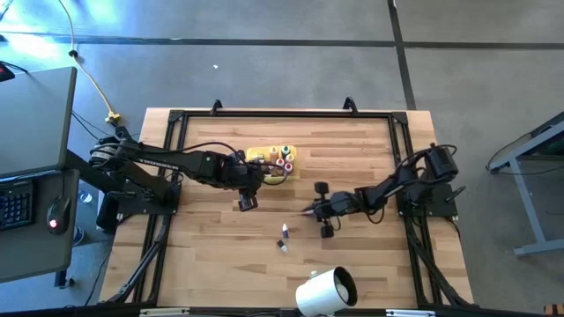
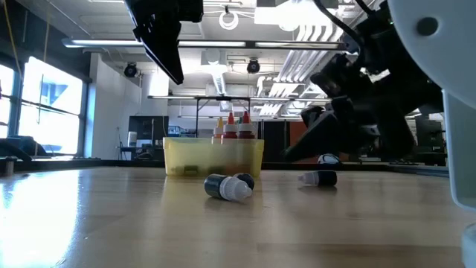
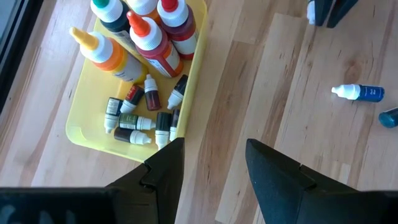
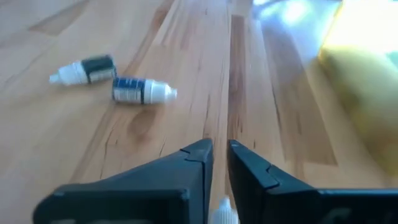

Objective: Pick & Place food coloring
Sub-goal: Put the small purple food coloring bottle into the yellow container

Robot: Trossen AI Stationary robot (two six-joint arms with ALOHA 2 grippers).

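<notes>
The right gripper (image 4: pixel 219 149) is empty above a small bottle (image 4: pixel 222 215); only its white tip shows below the nearly closed fingers. It hangs low over the table (image 1: pixel 370 255), at about 4 o'clock from the yellow tray (image 1: pixel 264 174), which already holds upright tubes and a heap of tiny droppers (image 3: pixel 146 118).

The step in hand looks like picking up this bottle for the tray. To do it well, open the fingers and grasp the bottle firmly, lift enough to clear the tray's wall, travel toward 10 o'clock and let go only once over the open end, not above the tall tubes (image 3: pixel 155 43).

The left gripper (image 3: pixel 214 146) is released and empty, hovering just beside the tray at its 7 o'clock corner. That is close to the right arm's likely path, so the approach is best made from the tray's 3 o'clock side.

Two loose bottles (image 1: pixel 284 238) lie at 6 o'clock from the tray, well clear of it. The white cylinder (image 1: pixel 324 291) sits at the table's 6 o'clock edge, out of the way.
</notes>
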